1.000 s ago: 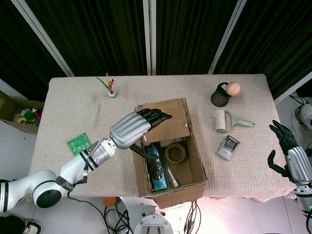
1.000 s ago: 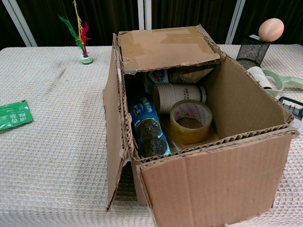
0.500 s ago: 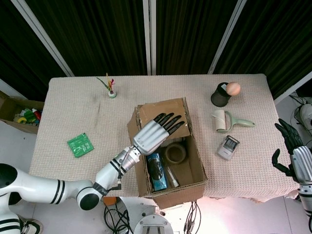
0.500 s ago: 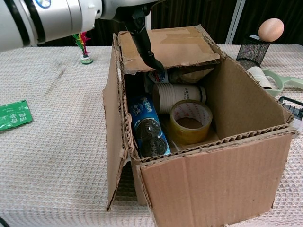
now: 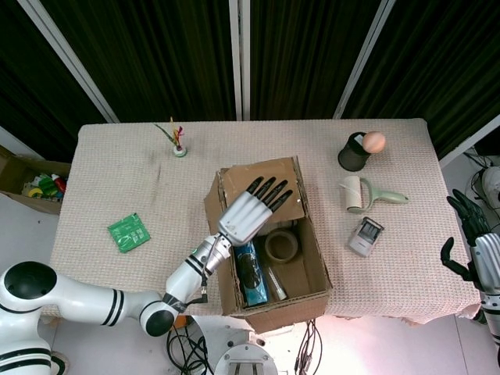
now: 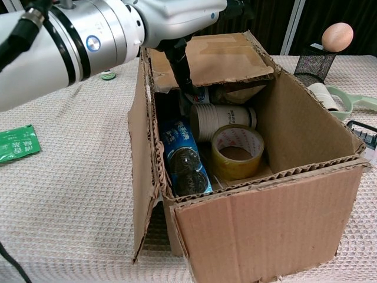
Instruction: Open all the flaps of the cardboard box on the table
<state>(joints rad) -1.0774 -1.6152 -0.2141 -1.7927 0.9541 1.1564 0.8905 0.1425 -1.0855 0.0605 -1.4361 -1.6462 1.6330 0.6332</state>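
Note:
The cardboard box (image 5: 312, 258) stands at the table's front middle. Its far flap (image 5: 266, 183) still lies folded over the opening, seen also in the chest view as the far flap (image 6: 206, 56). The left flap (image 6: 141, 159) hangs down outside and the near flap (image 6: 265, 230) hangs down the front. My left hand (image 5: 251, 209) hovers over the far flap's free edge with its fingers spread and holds nothing. In the chest view one dark finger (image 6: 179, 68) reaches down at that edge. My right hand (image 5: 475, 248) hangs off the table's right side, fingers apart and empty.
Inside the box are a tape roll (image 6: 237, 150), a cookie pack (image 6: 185, 162) and stacked paper cups (image 6: 221, 121). A mesh cup (image 5: 353, 154) topped by an egg (image 5: 374, 141), a lint roller (image 5: 355, 193), a small device (image 5: 366, 236), a green packet (image 5: 127, 232) and a feather toy (image 5: 179, 142) lie on the table.
My left hand has swung from the box's left side to above the far flap's edge, and its arm now fills the chest view's top left. The right hand drifted slightly right.

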